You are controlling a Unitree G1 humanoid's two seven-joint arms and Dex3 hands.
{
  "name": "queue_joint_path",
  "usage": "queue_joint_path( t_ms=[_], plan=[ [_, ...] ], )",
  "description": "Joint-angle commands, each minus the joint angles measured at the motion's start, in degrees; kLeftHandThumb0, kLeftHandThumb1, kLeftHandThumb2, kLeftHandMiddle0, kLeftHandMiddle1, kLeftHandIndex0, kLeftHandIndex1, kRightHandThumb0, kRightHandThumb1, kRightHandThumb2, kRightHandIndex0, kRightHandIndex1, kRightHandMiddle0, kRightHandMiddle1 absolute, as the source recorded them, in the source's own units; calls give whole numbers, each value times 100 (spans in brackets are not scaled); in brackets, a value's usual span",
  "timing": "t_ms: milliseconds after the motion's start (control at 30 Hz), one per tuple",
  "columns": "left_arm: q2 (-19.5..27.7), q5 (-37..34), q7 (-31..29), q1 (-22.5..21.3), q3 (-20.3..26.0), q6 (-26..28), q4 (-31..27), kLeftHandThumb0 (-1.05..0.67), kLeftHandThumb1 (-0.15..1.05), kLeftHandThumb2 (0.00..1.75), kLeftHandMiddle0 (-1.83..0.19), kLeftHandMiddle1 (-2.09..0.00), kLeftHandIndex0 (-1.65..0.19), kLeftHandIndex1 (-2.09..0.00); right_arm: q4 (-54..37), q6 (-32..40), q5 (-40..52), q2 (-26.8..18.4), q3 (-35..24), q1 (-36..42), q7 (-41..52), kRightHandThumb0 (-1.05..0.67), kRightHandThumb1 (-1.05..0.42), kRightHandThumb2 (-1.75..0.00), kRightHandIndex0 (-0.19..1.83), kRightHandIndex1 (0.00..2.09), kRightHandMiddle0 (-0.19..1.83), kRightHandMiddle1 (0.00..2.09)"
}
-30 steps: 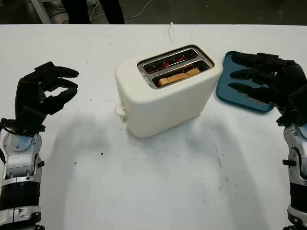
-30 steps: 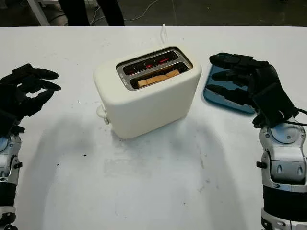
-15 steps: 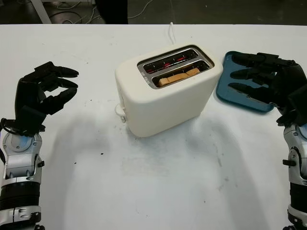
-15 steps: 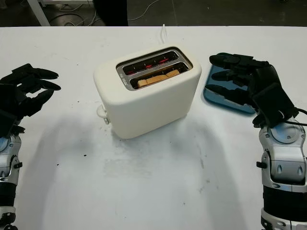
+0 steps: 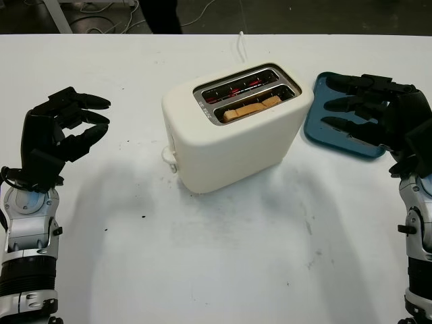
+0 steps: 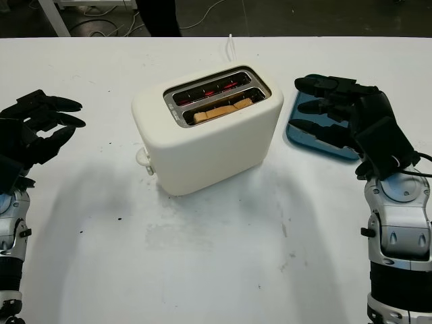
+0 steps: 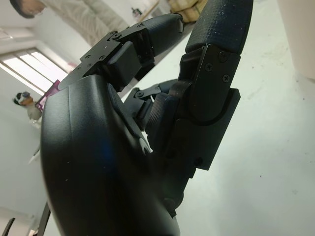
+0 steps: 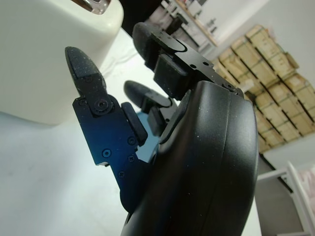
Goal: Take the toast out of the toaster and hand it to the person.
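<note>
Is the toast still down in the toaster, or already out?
Still in. The toast sits in the near slot of the toaster, its top edge about level with the slot rim.

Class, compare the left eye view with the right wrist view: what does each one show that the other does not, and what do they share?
Left eye view alone: the toast sitting in the nearer slot of the toaster, the red glow in the farther slot, the left robot hand open above the table to the toaster's left, and a person's legs beyond the far edge.

Right wrist view alone: stacked cardboard boxes in the room behind.

Shared: the cream toaster, the blue tray and the right robot hand, open over that tray.
</note>
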Motion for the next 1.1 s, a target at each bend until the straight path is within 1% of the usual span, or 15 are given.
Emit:
queue_joint_path(
  t_ms=[0,133,767,933,1067],
  plan=[
    [11,52,46,34,46,-145,59,-105,92,18,-71,-99,-72,-77,4,-93,-16,2,-27,44,-21,-36,-71,0,59,78,92,0],
    [-7,-2,43,44,55,-37,9,-105,92,18,-72,-100,-74,-78,-20,-34,14,15,-40,41,-21,-36,-71,0,59,78,92,0],
    [-3,-27,16,62,48,-31,-32,-105,92,16,-72,-98,-74,-76,-9,-43,74,31,-60,40,-6,-44,-71,0,60,79,93,1],
    [0,-18,7,38,51,-139,44,-105,92,17,-72,-98,-74,-75,-7,-35,58,17,-52,44,-5,-45,-71,0,60,79,92,0],
    [5,-7,15,50,50,-95,21,-105,92,17,-72,-98,-73,-75,20,-69,112,41,-71,37,18,-44,-71,0,60,79,92,0]
  ],
)
